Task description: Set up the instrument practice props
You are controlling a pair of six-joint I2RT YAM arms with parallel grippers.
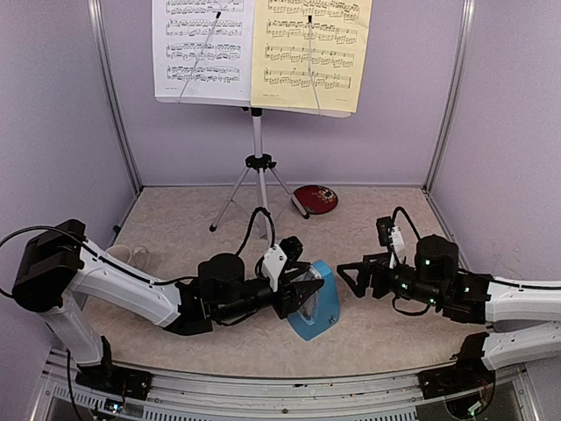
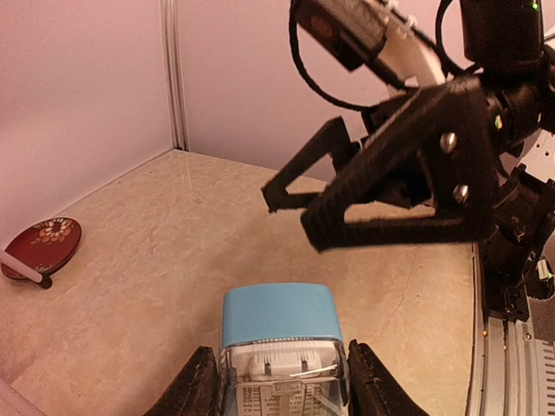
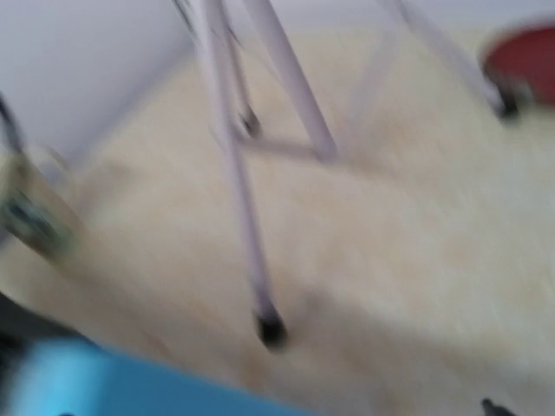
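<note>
On the beige tabletop (image 1: 184,224) between lilac walls (image 1: 53,132), the blue metronome (image 1: 317,305) sits near the front, clamped in the left gripper (image 1: 301,294). The right gripper (image 1: 345,281) gapes wide just beside it, empty. Behind, the music stand (image 1: 257,132) already carries the white sheet (image 1: 203,44) and yellow sheet (image 1: 311,48); only the metronome seems unsettled.

Top view: you lose the upper parts of the white sheet (image 1: 203,44) and yellow sheet (image 1: 311,48) past the top edge. The mug (image 1: 131,254) sits mostly behind the left arm (image 1: 131,285).
Right wrist view: all smeared for you. Tripod legs (image 3: 238,173) soft, metronome (image 3: 104,386) a blue blur, plate (image 3: 525,56) clipped at the right edge.
</note>
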